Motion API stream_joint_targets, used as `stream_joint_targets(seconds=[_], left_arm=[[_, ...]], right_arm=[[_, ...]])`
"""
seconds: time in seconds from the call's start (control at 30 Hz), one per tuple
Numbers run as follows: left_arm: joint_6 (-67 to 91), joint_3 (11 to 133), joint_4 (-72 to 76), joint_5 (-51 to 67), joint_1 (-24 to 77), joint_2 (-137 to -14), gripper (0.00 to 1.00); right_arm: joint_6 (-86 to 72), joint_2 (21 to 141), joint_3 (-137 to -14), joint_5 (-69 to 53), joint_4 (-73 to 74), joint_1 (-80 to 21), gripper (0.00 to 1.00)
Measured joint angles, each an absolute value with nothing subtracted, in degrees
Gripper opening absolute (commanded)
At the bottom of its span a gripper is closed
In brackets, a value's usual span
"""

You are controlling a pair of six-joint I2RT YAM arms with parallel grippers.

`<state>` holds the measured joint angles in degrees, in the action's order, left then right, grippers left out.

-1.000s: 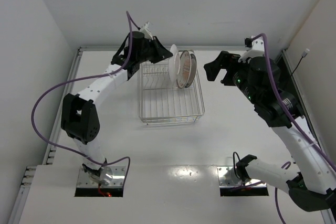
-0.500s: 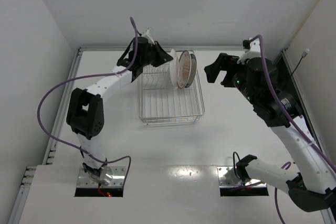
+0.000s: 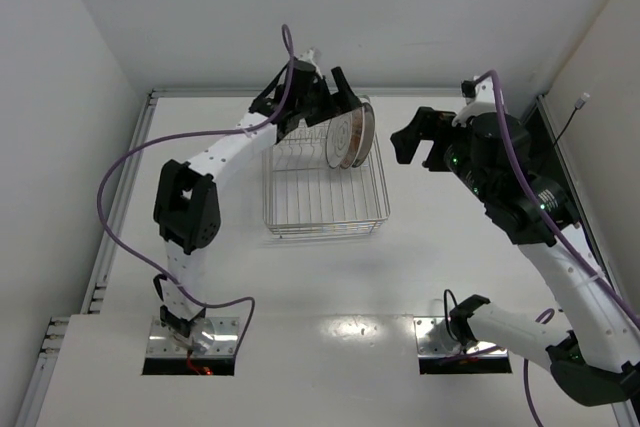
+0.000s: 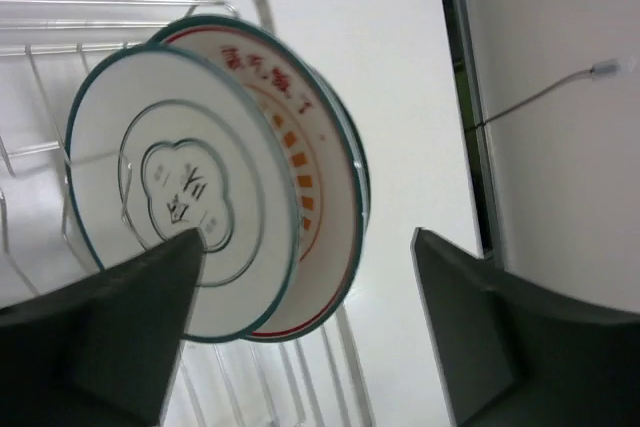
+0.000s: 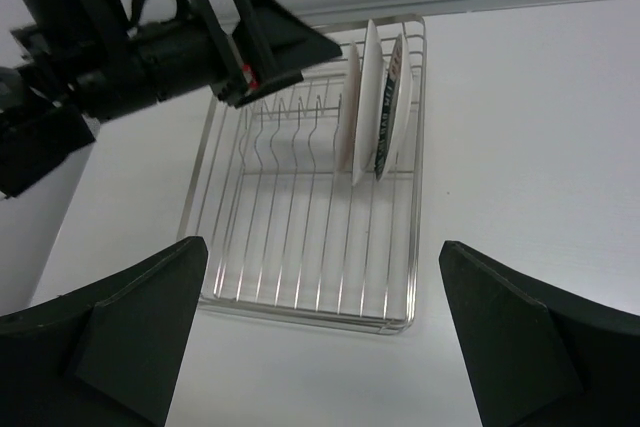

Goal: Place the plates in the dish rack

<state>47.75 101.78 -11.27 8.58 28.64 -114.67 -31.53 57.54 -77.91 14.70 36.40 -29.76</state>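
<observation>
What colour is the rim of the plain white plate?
Dark teal. The white plate shows best in the left wrist view.

Three: teal-rimmed plate (image 4: pixel 190 147), red-marked plate (image 4: pixel 315 187), plate behind them. One: dish rack (image 3: pixel 320 197). Two: left claw (image 4: pixel 307 242), right claw (image 5: pixel 322 245).

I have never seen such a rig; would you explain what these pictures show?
Two robot arms are bolted at the near edge of a table. One picture looks down from above and behind them; the other two come from a camera on each wrist, so the dark wedges at the bottom are that arm's own fingers. On the table sits a wire rack with three plates standing on edge at its far end, one white, one patterned, one behind them. The left gripper is open near the plates; the right gripper is open to the rack's right. Neither holds anything.
</observation>
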Motion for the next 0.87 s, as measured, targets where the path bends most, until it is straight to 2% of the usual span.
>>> stream_joint_targets(seconds=[0.23, 0.37, 0.5, 0.63, 0.73, 0.87], left_arm=[[43.59, 119.7, -24.01, 3.51, 32.4, -116.44, 1.0], [39.83, 120.9, -29.56, -2.31, 34.15, -112.81, 1.0], [34.48, 101.06, -29.78, -14.17, 38.13, -96.75, 1.0], [28.38, 72.84, -23.35, -23.81, 45.17, -71.07, 1.0], [24.38, 58.87, -18.9, -29.34, 45.6, -55.4, 1.0], [19.25, 44.21, -13.19, -36.67, 45.01, -42.13, 1.0]], right_arm=[[-31.53, 59.22, -79.94, 14.98, 43.38, -29.76, 1.0], [-31.44, 60.2, -80.14, 14.46, 46.26, -29.76, 1.0], [-31.33, 57.87, -76.05, 13.47, 46.74, -29.76, 1.0], [-31.05, 53.23, -70.57, 13.93, 48.84, -29.76, 1.0], [-31.0, 50.7, -68.29, 15.49, 50.46, -29.74, 1.0], [-30.28, 49.36, -67.4, 17.72, 52.84, -29.76, 1.0]])
